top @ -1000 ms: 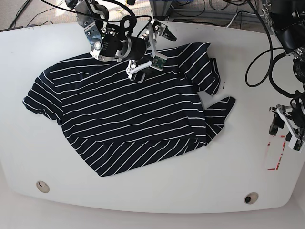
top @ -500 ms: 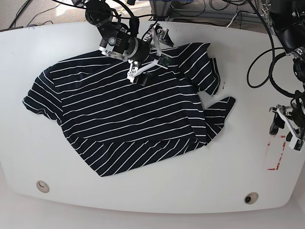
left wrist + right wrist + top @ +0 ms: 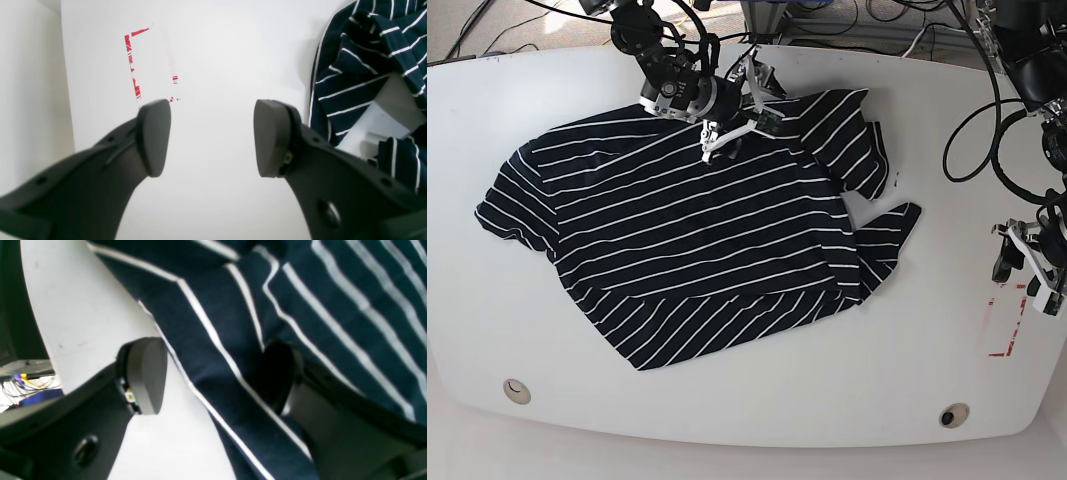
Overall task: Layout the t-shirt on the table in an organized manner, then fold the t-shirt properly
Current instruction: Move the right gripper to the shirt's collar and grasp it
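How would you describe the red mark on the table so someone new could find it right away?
Start with the white table and go to the edge on the far side of the striped t-shirt from its spread sleeve. The red mark sits there, beside the left gripper. It is a thin broken rectangle outline, the only red thing on the surface.

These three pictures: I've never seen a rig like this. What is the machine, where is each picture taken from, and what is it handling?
It is a robot with two arms over a white table. The base view looks down from above; the other two come from cameras on each wrist, looking out between that arm's fingers. A dark striped t-shirt lies spread but rumpled, one side bunched. The right gripper is at the shirt's far edge; its wrist view shows its jaws apart, straddling that edge, with no firm grip visible yet. The left gripper hangs open over bare table beside a red-outlined mark, holding nothing.
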